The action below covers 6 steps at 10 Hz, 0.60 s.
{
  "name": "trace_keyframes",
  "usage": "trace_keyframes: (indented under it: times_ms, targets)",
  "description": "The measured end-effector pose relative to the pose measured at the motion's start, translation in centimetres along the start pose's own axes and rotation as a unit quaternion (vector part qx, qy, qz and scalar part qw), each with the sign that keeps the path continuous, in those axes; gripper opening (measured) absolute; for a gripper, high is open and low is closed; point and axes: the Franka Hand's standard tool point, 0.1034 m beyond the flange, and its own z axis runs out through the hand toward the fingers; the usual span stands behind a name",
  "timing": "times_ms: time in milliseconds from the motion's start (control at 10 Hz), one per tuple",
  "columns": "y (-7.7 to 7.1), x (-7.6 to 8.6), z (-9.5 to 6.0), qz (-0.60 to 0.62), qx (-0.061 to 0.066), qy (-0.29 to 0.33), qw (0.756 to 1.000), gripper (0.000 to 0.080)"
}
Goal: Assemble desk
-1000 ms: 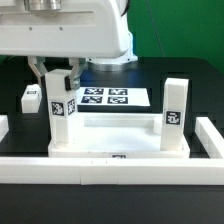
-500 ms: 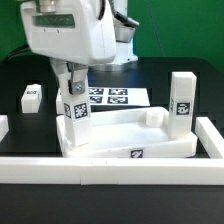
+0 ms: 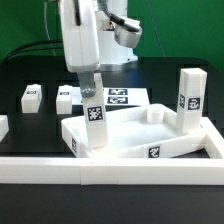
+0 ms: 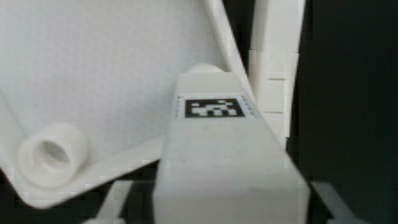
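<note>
Desk: we see the tabletop [image 3: 125, 130], a white tray with a raised rim, lying on the black counter [image 3: 30, 135] just behind the front rail [image 3: 60, 172] and turned askew to it.
Tabletop corners: one corner comes close to the side rail [image 3: 214, 140] on the exterior view's right. The wrist view shows the tray floor [image 4: 107, 80] and a round corner socket [image 4: 54, 153].
Held leg: a square white leg [image 3: 95, 130] with a marker tag stands upright at the tabletop's corner on the exterior view's left. In the wrist view it fills the middle [image 4: 222, 150], with its tag facing the camera.
Claw: the claw [image 3: 92, 97] comes straight down from the arm [image 3: 80, 35] onto the top of the held leg. Its fingers are partly closed and clamped on the leg's upper end.
Upright leg: a second tagged leg [image 3: 190, 100] stands at the tabletop's corner on the exterior view's right. We cannot tell how deep it sits in its socket.
Loose legs: two more lie flat and apart from each other [image 3: 30, 97] [image 3: 65, 99], toward the counter's far edge on the exterior view's left, well clear of the tabletop.
Marker board: it lies flat [image 3: 120, 97] behind the tabletop, partly hidden by the arm.
</note>
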Motion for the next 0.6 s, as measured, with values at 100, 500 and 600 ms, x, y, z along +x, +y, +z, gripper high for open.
trace_keyframes:
  times_ms: [100, 500, 600]
  targets:
    - [-0.01, -0.01, 0.01, -0.001, 0.0, 0.0, 1.0, 0.0288]
    - [-0.02, -0.06, 0.02, -0.094, -0.001, 0.001, 0.996, 0.0583]
    - [-0.05, -0.13, 0.01, -0.164, 0.0, 0.001, 0.986, 0.0638]
